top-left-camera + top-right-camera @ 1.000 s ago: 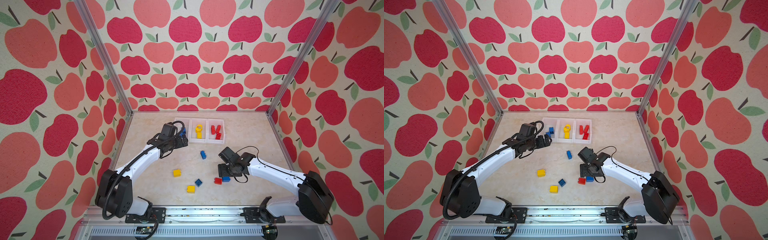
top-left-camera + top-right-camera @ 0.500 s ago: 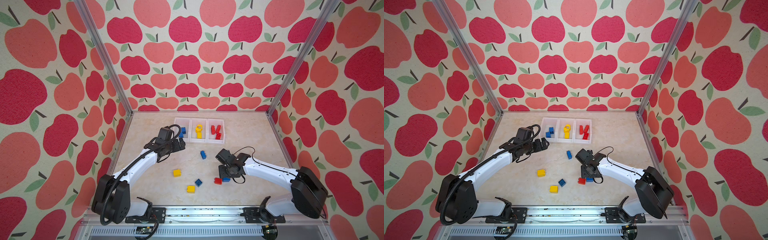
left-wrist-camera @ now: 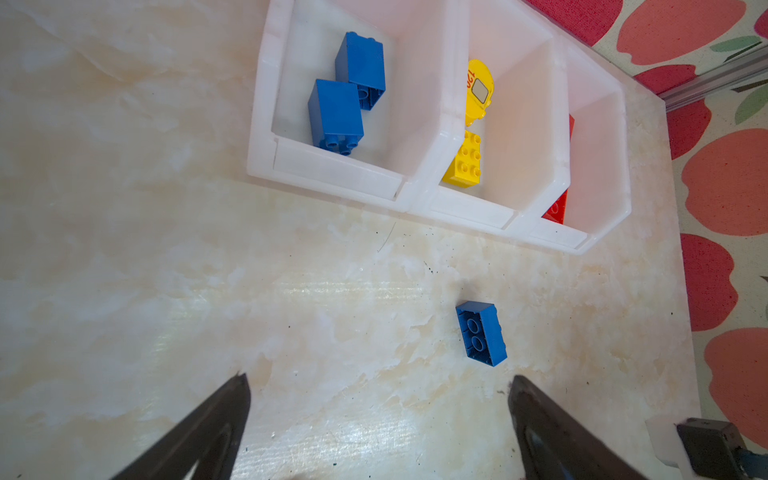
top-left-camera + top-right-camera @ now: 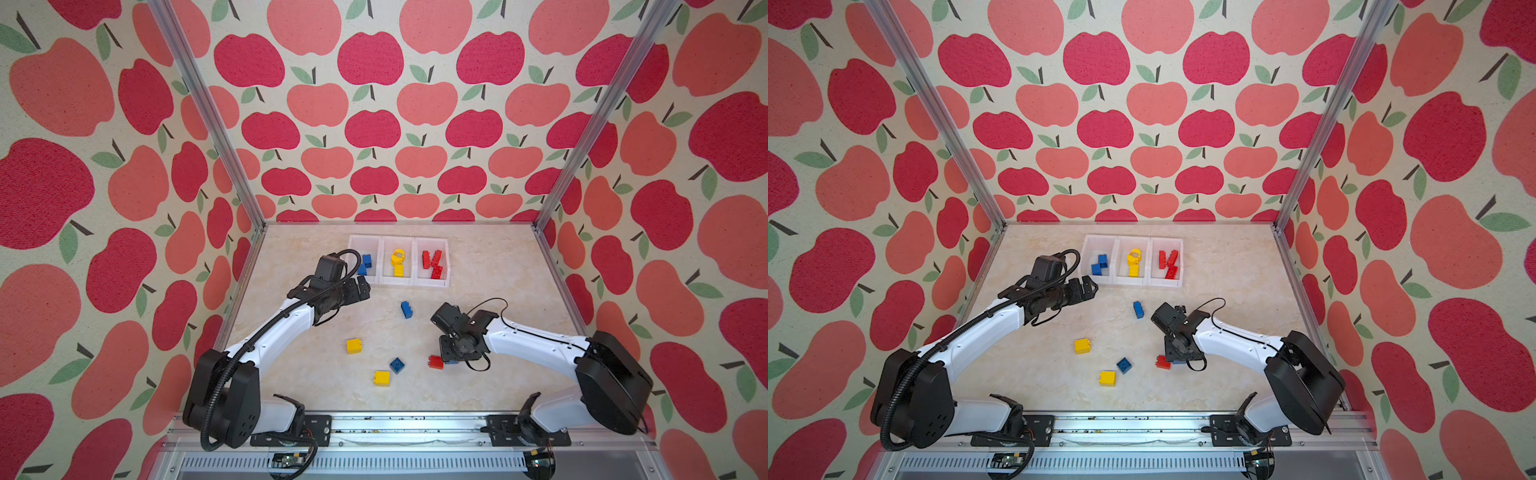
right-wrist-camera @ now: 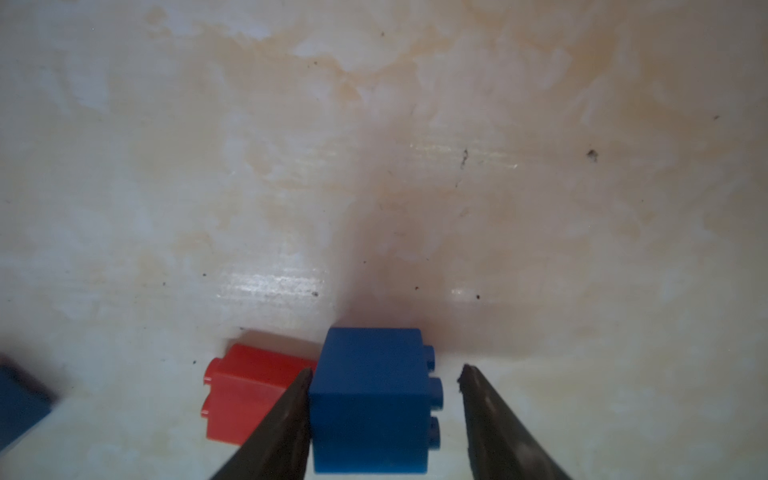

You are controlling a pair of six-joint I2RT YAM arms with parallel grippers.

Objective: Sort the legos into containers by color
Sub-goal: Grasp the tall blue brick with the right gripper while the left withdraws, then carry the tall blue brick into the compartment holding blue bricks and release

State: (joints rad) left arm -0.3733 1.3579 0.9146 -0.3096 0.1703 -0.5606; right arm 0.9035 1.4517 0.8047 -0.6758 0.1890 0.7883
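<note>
**Right wrist view: jaws astride a blue brick, no grip yet**

The right wrist view showed the right gripper point(image 5: 386, 369) low over the table point(image 4: 478, 266), its jaws apart on either side of a blue brick point(image 5: 370, 399) lying on its side. One finger pressed the brick's flat face, wedged between it and a red brick point(image 5: 245, 395) just beside it. The other finger stood clear of the studded face, so nothing was clamped. That wedged finger probably served to part the two colours, so that only the blue one would be lifted.

The left gripper point(image 3: 379, 377) hung with its jaws wide apart and empty, just in front of the containers point(image 3: 336, 172). A loose blue brick point(image 3: 482, 338) lay near one fingertip and looked like its likely next target.

The containers stood in a row at the back of the table and were already sorted. Blue pieces point(image 3: 336, 112) lay in one end bin, yellow pieces point(image 3: 465, 162) in the middle and red pieces point(image 4: 432, 264) in the far end. In a top view, two yellow bricks point(image 4: 353, 345) and a small blue brick point(image 4: 397, 365) lay unsorted on the open table.
</note>
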